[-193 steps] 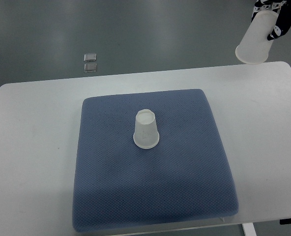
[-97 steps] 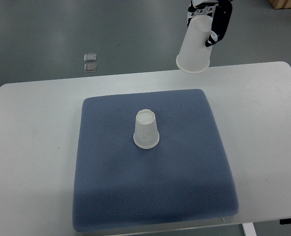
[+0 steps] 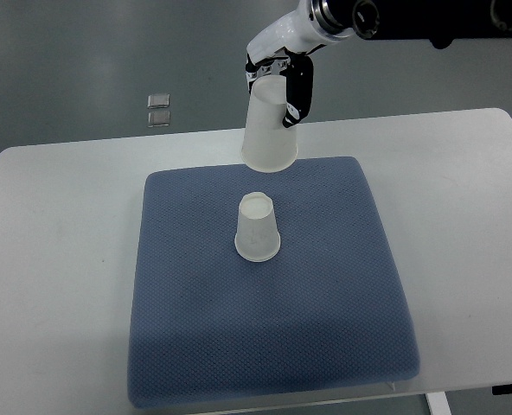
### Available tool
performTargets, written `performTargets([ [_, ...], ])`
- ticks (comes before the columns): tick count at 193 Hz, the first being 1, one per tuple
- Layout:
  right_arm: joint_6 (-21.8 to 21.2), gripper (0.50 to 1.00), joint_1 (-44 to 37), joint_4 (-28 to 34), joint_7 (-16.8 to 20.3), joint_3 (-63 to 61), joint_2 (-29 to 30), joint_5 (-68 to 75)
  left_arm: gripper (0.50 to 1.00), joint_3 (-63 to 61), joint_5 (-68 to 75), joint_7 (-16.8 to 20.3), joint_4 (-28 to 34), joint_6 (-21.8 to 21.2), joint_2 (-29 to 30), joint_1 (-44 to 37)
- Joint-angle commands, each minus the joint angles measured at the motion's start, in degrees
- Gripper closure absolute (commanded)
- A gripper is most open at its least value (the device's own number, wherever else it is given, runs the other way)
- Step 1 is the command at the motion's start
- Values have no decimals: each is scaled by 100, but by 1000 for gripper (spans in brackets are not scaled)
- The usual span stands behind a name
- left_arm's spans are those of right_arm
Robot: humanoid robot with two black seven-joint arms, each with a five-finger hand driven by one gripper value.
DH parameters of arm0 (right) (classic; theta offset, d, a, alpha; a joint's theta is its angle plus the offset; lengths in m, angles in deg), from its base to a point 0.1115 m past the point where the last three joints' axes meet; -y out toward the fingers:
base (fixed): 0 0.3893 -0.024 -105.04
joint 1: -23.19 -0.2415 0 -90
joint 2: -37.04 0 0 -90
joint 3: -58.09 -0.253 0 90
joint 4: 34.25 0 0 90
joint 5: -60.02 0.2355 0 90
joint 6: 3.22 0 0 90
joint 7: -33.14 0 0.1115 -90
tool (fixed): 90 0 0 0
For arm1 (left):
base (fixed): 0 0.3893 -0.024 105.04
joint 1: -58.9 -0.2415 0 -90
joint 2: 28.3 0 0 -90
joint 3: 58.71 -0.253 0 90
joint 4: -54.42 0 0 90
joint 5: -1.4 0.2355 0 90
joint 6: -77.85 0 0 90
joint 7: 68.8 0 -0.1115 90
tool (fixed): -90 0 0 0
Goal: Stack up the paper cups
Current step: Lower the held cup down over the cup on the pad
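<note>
**White cup held above the pad's far edge**

White paper makes up both cups. One paper cup (image 3: 258, 227) stands upside down near the middle of a blue-grey pad (image 3: 325, 328), rim down on the fabric. The pad lies on a white tabletop (image 3: 57, 259). The right robot hand (image 3: 284, 82), its arm coming in from the upper right, has its fingers clamped on the upper part of a second cup (image 3: 268, 130). This held cup is also inverted, mouth facing down, slightly tilted, and hangs in the air over the far edge of the pad, just beyond the standing cup and apart from it. Two small clear squares (image 3: 159, 110) lie on the grey floor far to the left.
</note>
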Motion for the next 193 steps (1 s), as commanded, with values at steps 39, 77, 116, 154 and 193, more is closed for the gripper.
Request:
performTargets([
  [39,306,797,218,6,-38,-9,257,215,500,0,1,0,0,0,0,0],
  [77,438,797,332,6,-38,-9,398,338,500,0,1,0,0,0,0,0],
  [116,455,795,385,14,-30,-140,512,532,500,0,1,0,0,0,0,0],
  [154,561,793,517,14,-30,-149,608,532,500,0,-8,0,9,0,0,0],
  [193,710,791,745,14,-30,-88,635,523,500,0,-8,0,9,0,0,0],
])
